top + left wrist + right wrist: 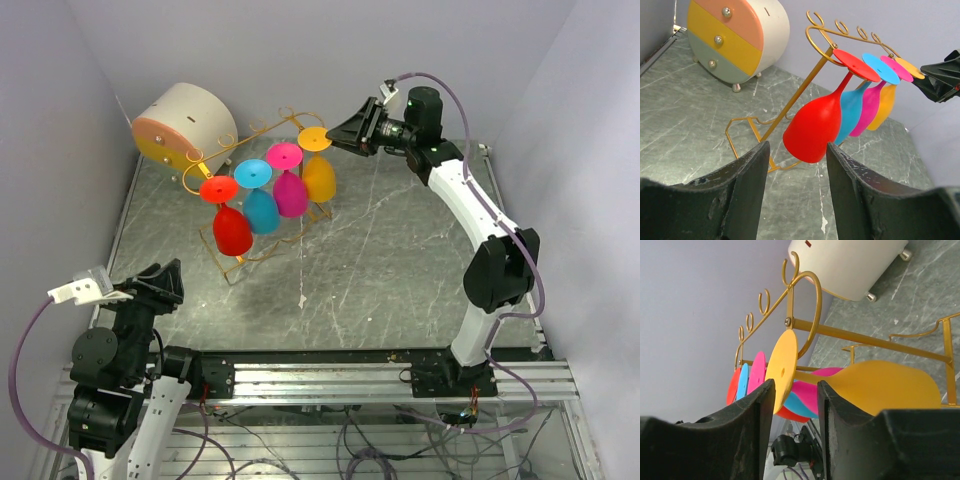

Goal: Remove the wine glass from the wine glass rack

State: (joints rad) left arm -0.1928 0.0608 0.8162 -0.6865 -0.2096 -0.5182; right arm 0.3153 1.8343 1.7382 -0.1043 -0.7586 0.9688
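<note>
grey-green marbled tabletop (400, 250) lies between pale walls. my right gripper (340, 133) stands parted, its tips just beside the flat foot of the orange plastic wine glass (319, 176) and not closed on it. that glass hangs bowl-down at the far-right end of the gold thin-wire rack (800, 94), next to the pink glass (290, 193), blue glass (261, 212) and red glass (232, 231). my left gripper (165, 275), also parted, hovers at the near-left corner, well apart from the rack.

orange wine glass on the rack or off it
On. The orange wine glass hangs bowl down, foot resting on the rails of the wine glass rack; the open right pincer is at its foot.
</note>
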